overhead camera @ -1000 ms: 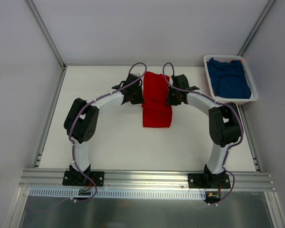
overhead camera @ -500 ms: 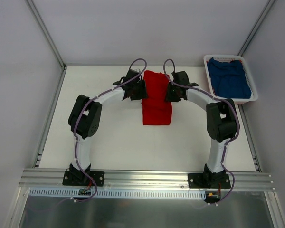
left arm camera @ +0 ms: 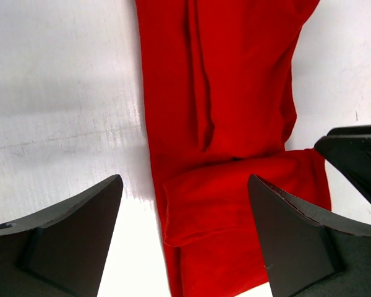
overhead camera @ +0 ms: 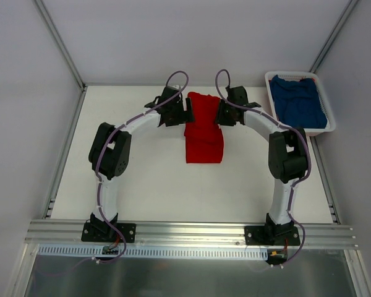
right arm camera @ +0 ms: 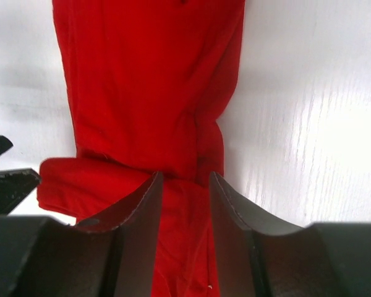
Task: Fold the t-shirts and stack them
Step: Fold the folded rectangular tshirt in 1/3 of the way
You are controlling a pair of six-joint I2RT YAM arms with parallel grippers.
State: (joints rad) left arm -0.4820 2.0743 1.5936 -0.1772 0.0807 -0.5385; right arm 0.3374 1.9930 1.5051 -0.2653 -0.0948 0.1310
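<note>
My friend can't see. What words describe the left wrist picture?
A red t-shirt lies folded into a long strip on the white table, with a fold across it near the camera. The left gripper hangs above it, its two black fingers wide open, holding nothing.

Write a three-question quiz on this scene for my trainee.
1. True or false: the blue t-shirt lies inside the white basket.
2. Where is the red t-shirt? A) in the basket B) lying on the table C) lifted in the air
3. Fill in: the left hand has its jaws ____ over the red t-shirt.
Key: 1 true; 2 B; 3 open.
</note>
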